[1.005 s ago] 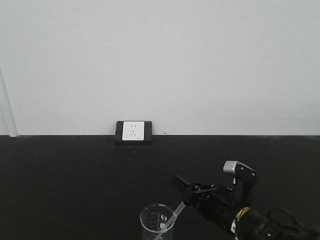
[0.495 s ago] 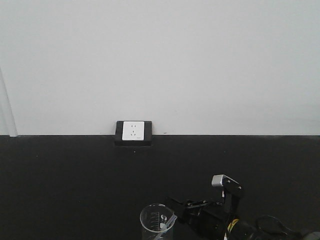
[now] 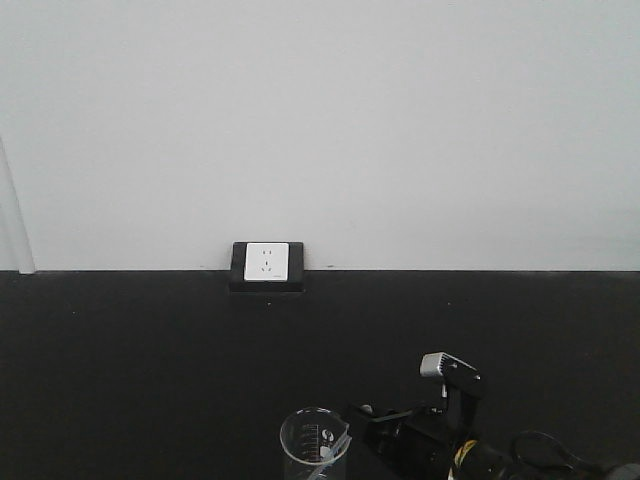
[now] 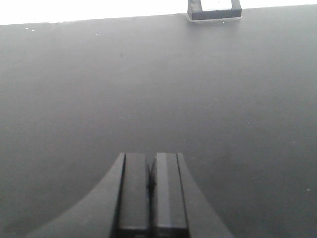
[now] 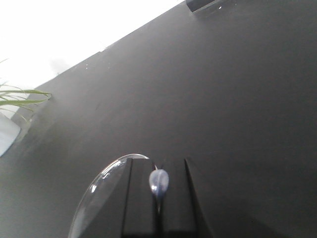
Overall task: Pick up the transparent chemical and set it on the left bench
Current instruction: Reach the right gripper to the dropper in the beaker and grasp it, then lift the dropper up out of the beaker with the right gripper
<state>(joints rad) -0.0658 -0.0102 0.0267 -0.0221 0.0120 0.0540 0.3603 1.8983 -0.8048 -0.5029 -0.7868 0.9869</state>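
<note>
Right wrist view: right gripper (image 5: 159,166) clamped on bulb of transparent chemical (image 5: 158,182), stem hidden. Beaker (image 5: 96,191) rim just beside, to its left; contents unclear. Other arm: left gripper (image 4: 150,161), 2 fingers pressed together, over black bench (image 4: 158,89). Far: wall socket (image 3: 266,262), plant leaves (image 5: 20,96).

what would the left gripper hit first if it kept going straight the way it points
Nothing nearby: only bare black bench lies ahead of the left gripper, then probably the white wall; the socket box sits off to the right.
</note>
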